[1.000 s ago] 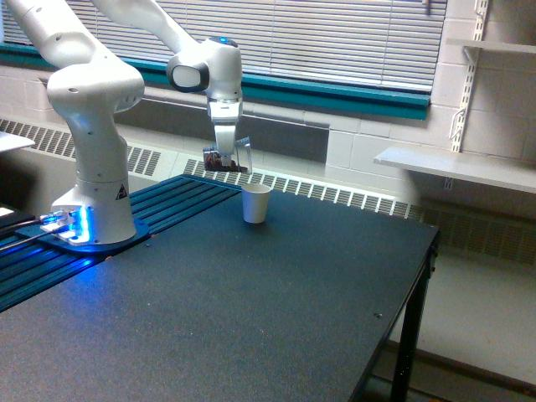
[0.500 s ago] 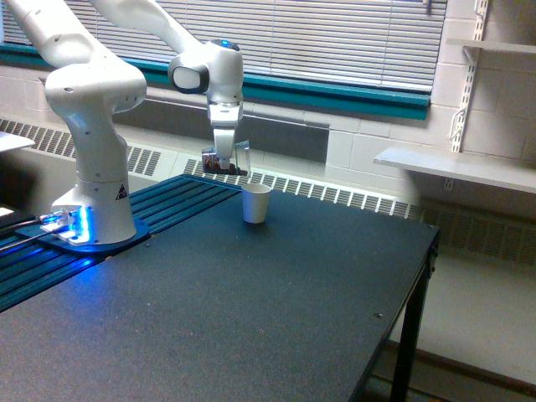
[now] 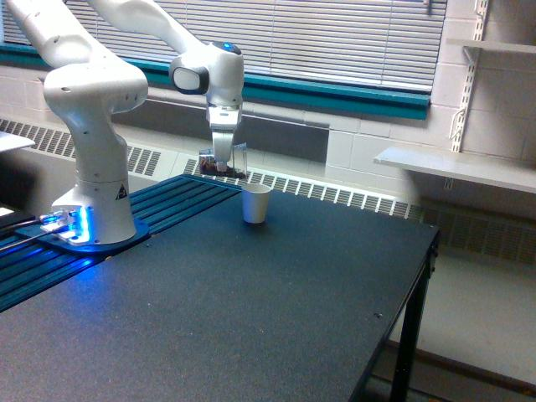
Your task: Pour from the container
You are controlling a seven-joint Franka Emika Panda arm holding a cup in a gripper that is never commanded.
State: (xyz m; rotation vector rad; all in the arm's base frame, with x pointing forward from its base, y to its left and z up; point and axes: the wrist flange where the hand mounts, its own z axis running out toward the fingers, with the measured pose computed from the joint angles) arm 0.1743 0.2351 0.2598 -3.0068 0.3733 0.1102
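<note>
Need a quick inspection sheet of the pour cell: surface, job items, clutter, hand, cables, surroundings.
Surface: dark table, bare apart from one cup; ribbed blue section under the arm base.
Job's things: clear container with brown pieces, held in the air above and to the exterior view's left of the white paper cup, which stands upright.
Clutter: nothing seen.
Hand: hand shut on the container, pointing down.
Cables: dark leads at the lit base, exterior view's left edge.
Surroundings: window blinds, wall vents, wall shelves.
</note>
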